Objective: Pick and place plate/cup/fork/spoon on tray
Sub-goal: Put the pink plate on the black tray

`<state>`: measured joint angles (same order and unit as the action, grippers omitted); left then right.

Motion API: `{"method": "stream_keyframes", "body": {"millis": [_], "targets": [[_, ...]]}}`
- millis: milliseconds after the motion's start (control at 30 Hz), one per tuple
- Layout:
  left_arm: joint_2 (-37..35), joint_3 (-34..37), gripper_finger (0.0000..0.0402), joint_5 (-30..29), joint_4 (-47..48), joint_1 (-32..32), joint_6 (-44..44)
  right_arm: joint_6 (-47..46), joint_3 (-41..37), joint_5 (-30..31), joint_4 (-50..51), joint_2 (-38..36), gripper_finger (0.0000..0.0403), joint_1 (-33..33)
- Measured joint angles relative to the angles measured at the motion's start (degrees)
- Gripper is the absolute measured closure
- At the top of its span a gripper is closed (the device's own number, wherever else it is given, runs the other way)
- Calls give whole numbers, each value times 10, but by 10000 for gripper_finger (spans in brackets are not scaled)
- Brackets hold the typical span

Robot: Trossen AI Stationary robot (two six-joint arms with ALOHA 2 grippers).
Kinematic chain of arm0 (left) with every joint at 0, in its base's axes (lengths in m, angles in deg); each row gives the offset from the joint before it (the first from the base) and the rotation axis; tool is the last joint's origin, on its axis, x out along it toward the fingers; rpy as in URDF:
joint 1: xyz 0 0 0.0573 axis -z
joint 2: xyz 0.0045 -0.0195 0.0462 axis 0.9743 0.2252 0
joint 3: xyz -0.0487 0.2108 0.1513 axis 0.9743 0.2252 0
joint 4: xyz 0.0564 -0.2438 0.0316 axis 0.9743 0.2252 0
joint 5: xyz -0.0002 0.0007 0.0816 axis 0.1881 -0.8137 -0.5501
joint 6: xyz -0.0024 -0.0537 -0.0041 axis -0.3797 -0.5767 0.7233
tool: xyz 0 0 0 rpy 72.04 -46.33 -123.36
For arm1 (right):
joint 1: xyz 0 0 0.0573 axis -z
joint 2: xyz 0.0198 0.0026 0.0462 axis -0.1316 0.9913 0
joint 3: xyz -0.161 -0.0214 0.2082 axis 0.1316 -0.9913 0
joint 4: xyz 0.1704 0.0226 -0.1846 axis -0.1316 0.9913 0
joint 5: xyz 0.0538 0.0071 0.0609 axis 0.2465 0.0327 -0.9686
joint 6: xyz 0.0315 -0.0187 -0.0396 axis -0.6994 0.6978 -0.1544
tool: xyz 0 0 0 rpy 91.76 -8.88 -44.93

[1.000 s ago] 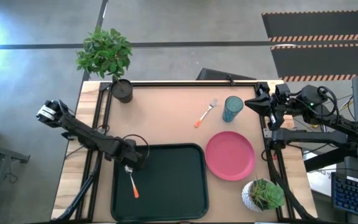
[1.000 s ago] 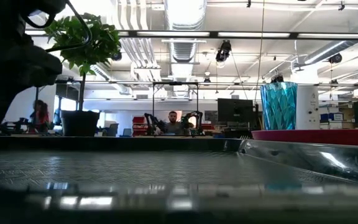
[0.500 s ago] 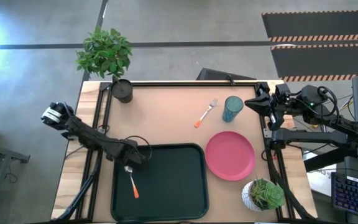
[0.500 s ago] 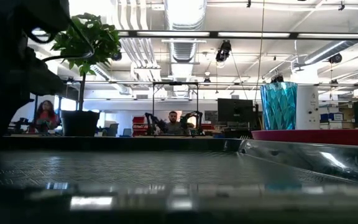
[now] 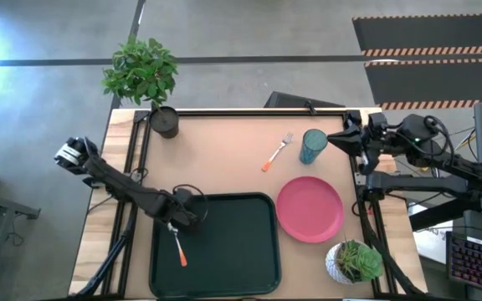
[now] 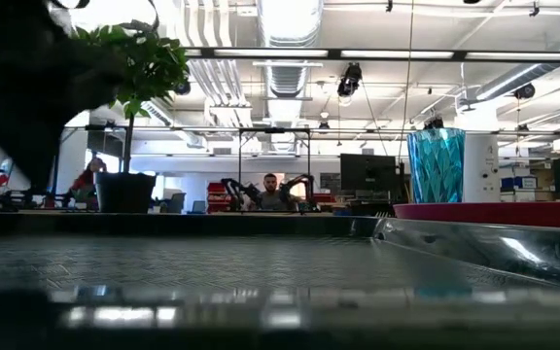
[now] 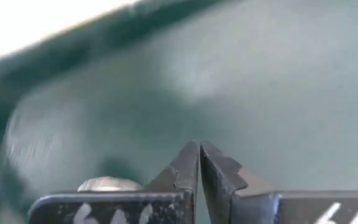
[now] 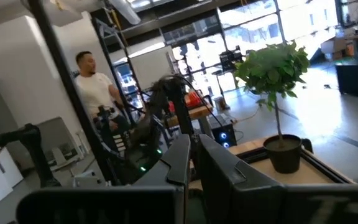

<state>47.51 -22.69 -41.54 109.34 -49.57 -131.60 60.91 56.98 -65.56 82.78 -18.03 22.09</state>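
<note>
Fingers of the left gripper [image 7: 199,163] are pressed together and hold nothing, low over the tray [image 5: 233,251] at its far-left corner. Just beside them the spoon [image 5: 177,245] lies on the tray floor. Further back the plate [image 5: 310,209] sits right of the tray, then the fork [image 5: 277,151] and cup [image 5: 313,146]. Farthest, the right gripper [image 5: 335,138] waits closed at the table's right edge.

Spoon [image 5: 178,248] on tray [image 5: 233,251]; plate [image 5: 310,209] beside it.

Grey concrete floor [image 5: 48,125], ceiling ducts [image 6: 290,68], striped mat [image 5: 429,50]
</note>
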Motion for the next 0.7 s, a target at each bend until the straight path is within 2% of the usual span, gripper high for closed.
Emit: {"method": "stream_keyframes", "body": {"millis": [233, 433, 533, 700], "targets": [[-32, -72, 401, -191, 14, -26, 116, -65, 27, 11, 63, 53, 380, 0], [-84, -129, 402, -315, 69, -57, 260, -65, 179, 101, 319, 126, 380, 0], [-124, -141, 402, -372, 73, -72, 340, -70, 265, 123, 418, 172, 380, 0], [-208, -142, 402, -420, 77, -91, 453, -79, 375, 145, 560, 267, 380, 0]]}}
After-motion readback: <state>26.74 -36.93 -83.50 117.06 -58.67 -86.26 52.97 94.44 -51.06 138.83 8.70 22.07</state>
